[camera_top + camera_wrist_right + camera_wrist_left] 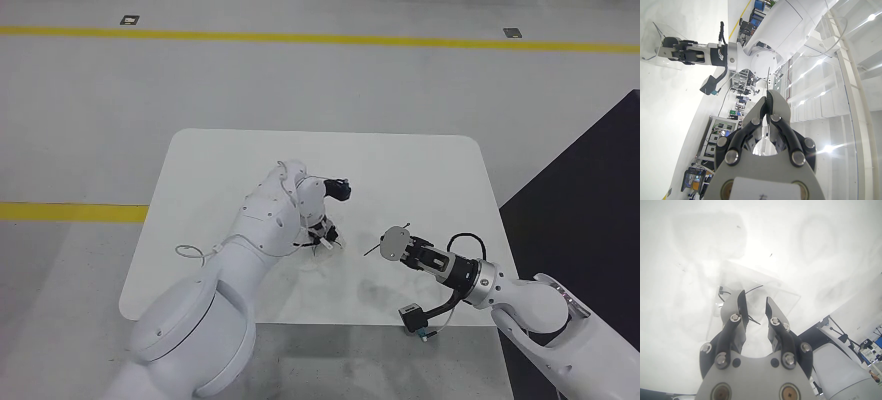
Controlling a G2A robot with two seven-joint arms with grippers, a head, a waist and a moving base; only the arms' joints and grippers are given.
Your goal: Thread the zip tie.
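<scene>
My right gripper (767, 95) is shut on a thin black zip tie (768, 75), whose strap sticks out past the fingertips. From above, this gripper (386, 243) hovers over the table's front right, the zip tie (371, 249) crossing it at a slant. A short way to its left, my left gripper (325, 238) points down at a clear plastic tray (785, 296). In the left wrist view that gripper (755, 295) is open over the tray. More black zip ties (754, 288) lie there, one strap (754, 320) running under a finger (743, 306).
The white table (420, 170) has bare surface behind and to both sides of the grippers. A dark panel (600, 180) stands off the table's right edge. A thin white cable loop (188, 250) hangs by the left edge.
</scene>
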